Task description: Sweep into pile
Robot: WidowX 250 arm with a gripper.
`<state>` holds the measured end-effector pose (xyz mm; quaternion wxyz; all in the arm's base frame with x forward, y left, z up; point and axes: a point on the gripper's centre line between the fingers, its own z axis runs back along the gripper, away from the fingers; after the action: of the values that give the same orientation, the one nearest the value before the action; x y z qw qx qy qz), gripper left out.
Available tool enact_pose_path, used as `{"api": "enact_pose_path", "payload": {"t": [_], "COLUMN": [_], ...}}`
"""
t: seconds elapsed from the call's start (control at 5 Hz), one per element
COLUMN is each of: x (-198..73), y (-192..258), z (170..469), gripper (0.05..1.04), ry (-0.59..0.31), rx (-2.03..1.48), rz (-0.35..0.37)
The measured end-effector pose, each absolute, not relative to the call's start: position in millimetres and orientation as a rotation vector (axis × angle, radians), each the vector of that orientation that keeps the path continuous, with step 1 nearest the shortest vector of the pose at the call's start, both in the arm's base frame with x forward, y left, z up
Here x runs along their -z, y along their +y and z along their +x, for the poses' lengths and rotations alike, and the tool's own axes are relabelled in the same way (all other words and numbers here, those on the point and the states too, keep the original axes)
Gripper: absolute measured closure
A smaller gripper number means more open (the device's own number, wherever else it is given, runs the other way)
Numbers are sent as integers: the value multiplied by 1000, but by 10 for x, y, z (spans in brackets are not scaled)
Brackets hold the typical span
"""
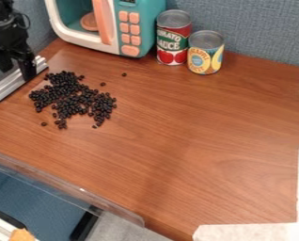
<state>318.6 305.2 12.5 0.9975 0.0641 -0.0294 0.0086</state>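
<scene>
The black gripper point(15, 69) hangs at the back left edge of the tabletop point(196, 141), its two fingers apart; the arm above it is cut off by the view's upper left corner. The finger nearer the beans passes in front of a silvery metal bar point(12, 84) and hides a stretch of it; whether the two touch cannot be told. The bar lies slantwise along the left edge, and its lower end comes almost to the border of the view.

The black beans point(67, 94) lie in an uneven patch on the back left part of the tabletop, just beside the bar. In the thick of it they overlap, so single beans blend together and any layers beneath are hard to make out. A few lie apart, towards the toy microwave and on the patch's near side.

The toy microwave point(142, 28), teal and white with pink buttons, stands at the back edge, its top cut off. Its pink handle partly covers a round pink piece point(89, 21) inside. Beside it stand a red can point(174, 40) and a yellow can point(205, 54), the yellow one overlapping the red one's side.

Pale tape point(246, 232) at the near right corner runs out of view. Along the near left edge, a clear strip point(70, 190) is faint against the blue beyond.
</scene>
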Motion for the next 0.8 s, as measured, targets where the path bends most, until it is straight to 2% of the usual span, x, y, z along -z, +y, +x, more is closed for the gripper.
{"api": "enact_pose_path", "payload": {"t": [0.2,0.6,0.8], "x": [-118,-117,-106], "y": [3055,3043,3033], "z": [3182,3188,3178], "gripper": [122,698,746], "ry": [-58,-60,-53], "rx": [-13,-14,-15], "rz": [127,122,121]}}
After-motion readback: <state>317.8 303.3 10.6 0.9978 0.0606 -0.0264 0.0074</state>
